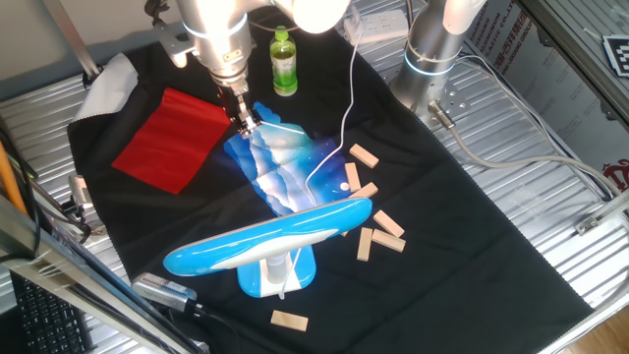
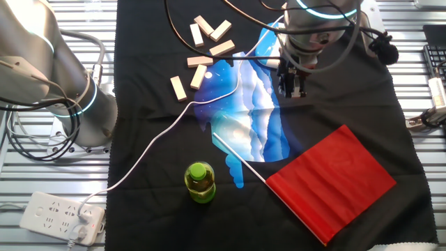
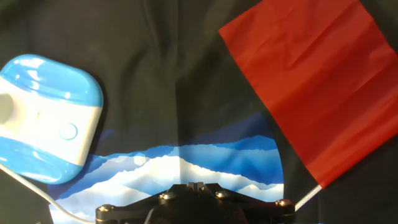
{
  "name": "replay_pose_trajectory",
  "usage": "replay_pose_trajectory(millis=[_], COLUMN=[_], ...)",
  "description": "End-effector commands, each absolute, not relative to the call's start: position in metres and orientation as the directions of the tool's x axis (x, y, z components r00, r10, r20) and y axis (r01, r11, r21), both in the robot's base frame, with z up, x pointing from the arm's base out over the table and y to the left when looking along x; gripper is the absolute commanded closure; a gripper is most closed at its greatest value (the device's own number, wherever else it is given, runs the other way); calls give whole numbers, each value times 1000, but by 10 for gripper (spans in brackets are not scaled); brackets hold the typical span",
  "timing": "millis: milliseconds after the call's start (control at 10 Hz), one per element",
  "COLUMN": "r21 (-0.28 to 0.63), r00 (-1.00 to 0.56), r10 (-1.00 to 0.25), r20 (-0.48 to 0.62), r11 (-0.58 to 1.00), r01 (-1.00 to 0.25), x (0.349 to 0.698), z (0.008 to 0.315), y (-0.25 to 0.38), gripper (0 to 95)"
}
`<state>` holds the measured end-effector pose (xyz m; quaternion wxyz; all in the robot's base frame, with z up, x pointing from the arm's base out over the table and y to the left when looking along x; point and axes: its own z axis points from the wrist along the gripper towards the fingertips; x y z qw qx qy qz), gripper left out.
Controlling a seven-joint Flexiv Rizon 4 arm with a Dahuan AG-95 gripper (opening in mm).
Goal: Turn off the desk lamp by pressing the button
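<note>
The desk lamp stands at the near side of the black cloth, with a sky-blue and white oblong head over a blue base. In the hand view its base lies at the left, with a small round button on the white band. My gripper hangs over the left edge of the patterned sheet, well away from the lamp base. Its fingertips touch each other, shut and empty. It also shows in the other fixed view; the lamp is partly in that view.
A blue-and-white patterned sheet lies under the gripper, and a red flag lies beside it. A green bottle stands behind. Several wooden blocks lie to the right of the lamp. A white cord crosses the cloth.
</note>
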<state>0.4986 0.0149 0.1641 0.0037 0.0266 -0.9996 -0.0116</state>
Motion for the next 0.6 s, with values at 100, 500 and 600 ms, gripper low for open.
replay_pose_trajectory(millis=[100, 500, 600], r21=[21, 18, 20], r00=[-999, -999, -999], r10=[-48, -38, -35], r20=[2, -23, -29], r11=[999, 999, 999], r01=[-48, -39, -36], x=[501, 502, 502], z=[161, 154, 152], y=[20, 36, 40], gripper=[950, 950, 950])
